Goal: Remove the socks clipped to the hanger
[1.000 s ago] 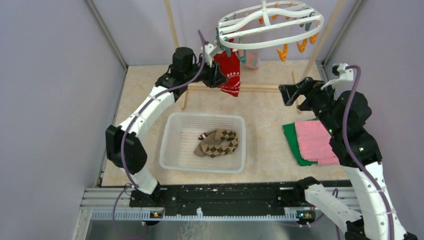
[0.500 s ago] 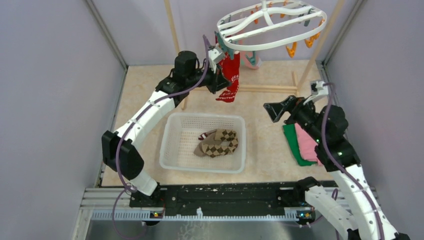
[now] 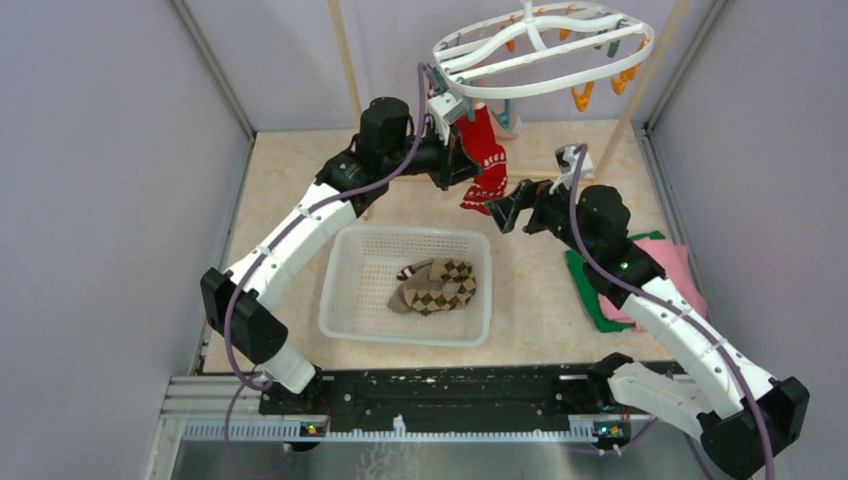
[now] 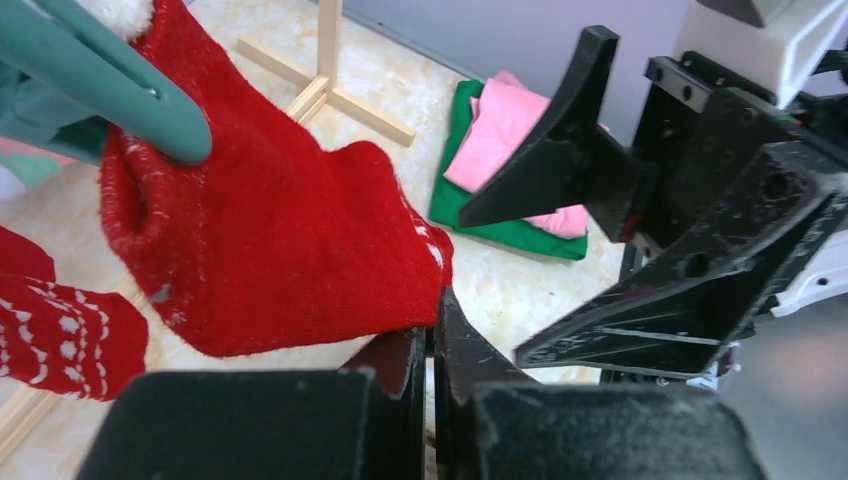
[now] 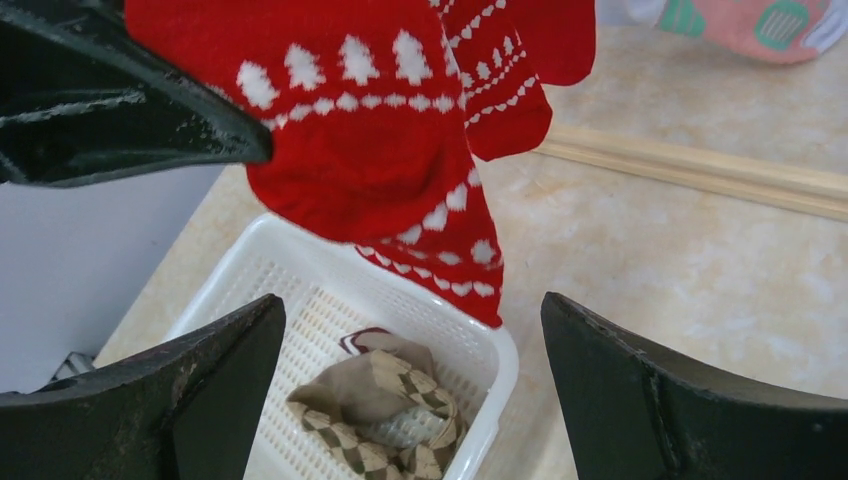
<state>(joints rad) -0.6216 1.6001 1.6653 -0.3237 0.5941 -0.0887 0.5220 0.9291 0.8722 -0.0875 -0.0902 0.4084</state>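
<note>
The white oval hanger hangs at the top with orange and teal clips. Red socks with white patterns hang from a teal clip. My left gripper is shut on the edge of one red sock, its jaws pressed together. My right gripper is open just right of the socks' lower end; in its own view the red socks hang above and between its spread fingers. A pink sock with teal patches hangs behind. The brown argyle socks lie in the basket.
The white mesh basket stands below the socks. Folded pink and green cloths lie at the right. The wooden rack's floor bar and uprights stand behind the grippers. Grey walls close in both sides.
My right arm has swung left and forward, bringing its open gripper up to the red socks. My left gripper has moved right, pulling the red sock with it. The hanger has hardly moved.
</note>
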